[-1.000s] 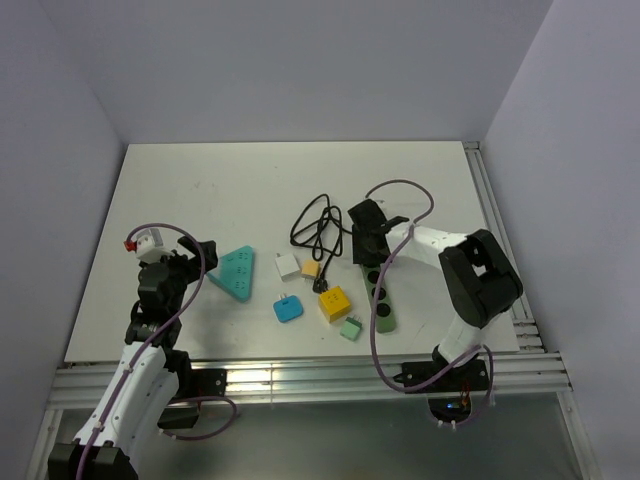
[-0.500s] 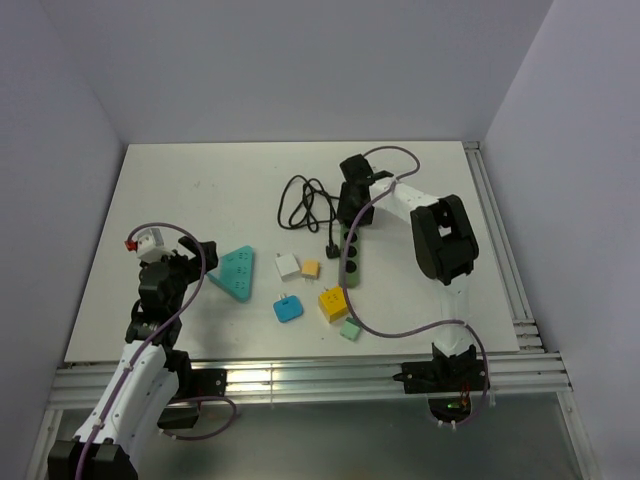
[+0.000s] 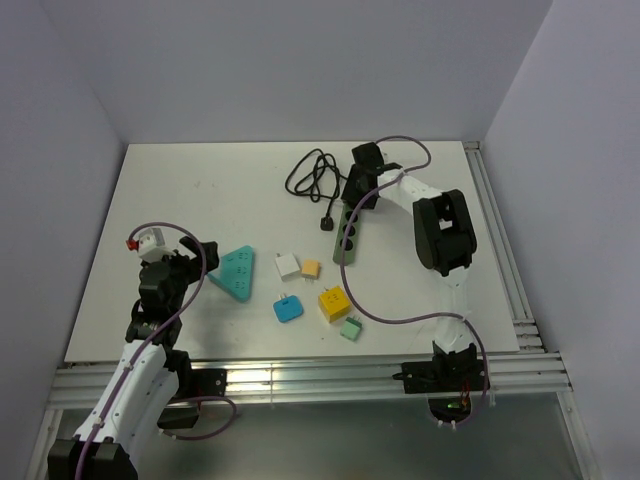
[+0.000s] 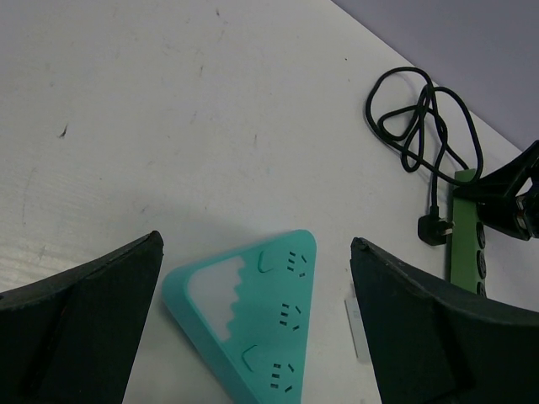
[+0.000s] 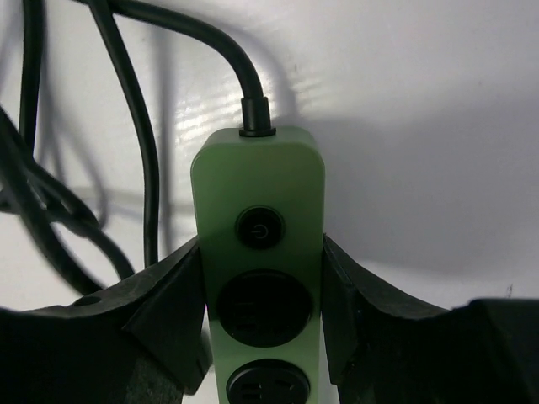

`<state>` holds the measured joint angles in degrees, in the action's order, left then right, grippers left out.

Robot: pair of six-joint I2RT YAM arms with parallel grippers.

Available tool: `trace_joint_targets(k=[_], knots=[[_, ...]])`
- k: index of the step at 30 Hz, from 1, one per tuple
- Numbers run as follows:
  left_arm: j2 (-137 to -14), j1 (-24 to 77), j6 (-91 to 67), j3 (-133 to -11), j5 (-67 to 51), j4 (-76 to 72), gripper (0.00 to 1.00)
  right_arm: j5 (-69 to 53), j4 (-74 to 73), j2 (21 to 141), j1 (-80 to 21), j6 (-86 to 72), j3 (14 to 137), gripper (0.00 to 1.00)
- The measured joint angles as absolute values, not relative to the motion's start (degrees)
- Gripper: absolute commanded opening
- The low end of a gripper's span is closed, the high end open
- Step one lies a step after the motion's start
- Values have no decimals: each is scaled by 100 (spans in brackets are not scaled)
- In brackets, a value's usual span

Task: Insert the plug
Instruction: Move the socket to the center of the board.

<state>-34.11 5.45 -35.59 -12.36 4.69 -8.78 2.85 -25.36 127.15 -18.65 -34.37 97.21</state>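
A green power strip [image 3: 349,233] with round black sockets lies at the table's middle right; it also fills the right wrist view [image 5: 258,252]. Its black cord [image 3: 313,176] coils behind it and ends in a black plug [image 3: 326,222] lying loose on the table. My right gripper [image 3: 359,190] is shut on the strip's switch end, one finger on each side [image 5: 173,311]. My left gripper [image 3: 198,262] is open and empty beside a teal triangular power strip [image 3: 236,271], which lies between its fingers in the left wrist view [image 4: 253,316].
Small adapters lie in front of the green strip: white [image 3: 287,265], orange [image 3: 311,268], blue [image 3: 288,309], yellow [image 3: 334,304] and pale green [image 3: 351,327]. Metal rails run along the table's right edge [image 3: 500,250] and front edge.
My right gripper has dragged the green strip from the front right towards the back of the table, then slightly right. The cord and plug shifted back with it. The left arm has not moved.
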Motion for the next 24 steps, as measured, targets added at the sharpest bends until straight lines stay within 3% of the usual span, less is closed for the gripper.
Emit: trace_joint_targets(k=[4, 7, 8, 12, 24], knots=[[-3409, 545, -3559, -1236, 381, -902, 100, 270, -2493, 12475, -1949, -3286, 9354, 43], [-3411, 545, -3559, -1236, 316, -921, 99, 351, -2497, 12339, -2067, -3175, 9142, 55], [-3415, 545, -3559, -1236, 285, -921, 99, 368, -2502, 12285, -2093, -3148, 9070, 64], [-3496, 545, -3553, -1236, 215, -926, 99, 421, -2576, 12088, -2178, -3044, 8825, 83], [-3514, 582, -3470, -1236, -43, -1013, 100, 475, -2530, 10724, -2237, -2864, 7732, 87]])
